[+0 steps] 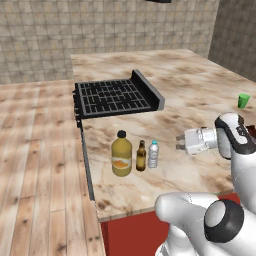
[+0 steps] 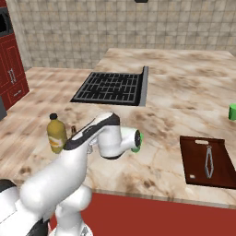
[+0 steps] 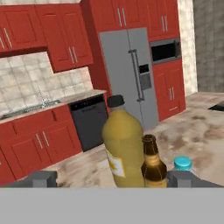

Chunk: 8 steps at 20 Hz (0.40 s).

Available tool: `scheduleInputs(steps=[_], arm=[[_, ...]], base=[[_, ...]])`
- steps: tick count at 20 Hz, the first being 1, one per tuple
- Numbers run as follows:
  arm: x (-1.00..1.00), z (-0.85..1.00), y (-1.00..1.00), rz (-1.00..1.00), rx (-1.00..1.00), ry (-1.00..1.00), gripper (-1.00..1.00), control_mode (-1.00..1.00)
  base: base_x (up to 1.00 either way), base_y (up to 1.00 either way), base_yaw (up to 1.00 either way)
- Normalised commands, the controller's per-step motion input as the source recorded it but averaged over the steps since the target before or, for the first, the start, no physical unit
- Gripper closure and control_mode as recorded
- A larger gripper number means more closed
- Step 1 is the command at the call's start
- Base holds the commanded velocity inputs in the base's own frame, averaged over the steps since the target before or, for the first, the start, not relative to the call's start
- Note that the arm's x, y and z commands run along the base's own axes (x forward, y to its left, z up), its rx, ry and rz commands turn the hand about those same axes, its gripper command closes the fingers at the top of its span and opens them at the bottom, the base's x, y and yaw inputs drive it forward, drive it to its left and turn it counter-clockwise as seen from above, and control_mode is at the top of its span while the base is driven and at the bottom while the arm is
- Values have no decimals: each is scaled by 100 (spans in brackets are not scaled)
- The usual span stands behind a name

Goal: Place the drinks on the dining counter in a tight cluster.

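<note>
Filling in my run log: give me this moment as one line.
gripper: open, empty, beside bottles | juice bottle, brown bottle, water bottle: upright, clustered on dining counter | stage: cluster looks done

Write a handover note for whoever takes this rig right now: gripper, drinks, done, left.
Gripper: open, holding nothing, level with the drinks and just to their side.
Drinks: juice bottle, brown bottle and water bottle stand upright, close together in a row on the dining counter, in front of the cooktop.
Done: all three look clustered.
Left: probably only backing the arm away without knocking them.
</note>
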Motion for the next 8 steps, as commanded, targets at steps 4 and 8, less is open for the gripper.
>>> scheduleInputs(steps=[4, 8], arm=[[-39, 41, -1, -18, -21, 13, -100, -100], [-40, 33, -3, -22, -19, 19, -100, -100]], base=[[0, 0, 0], [0, 0, 0]])
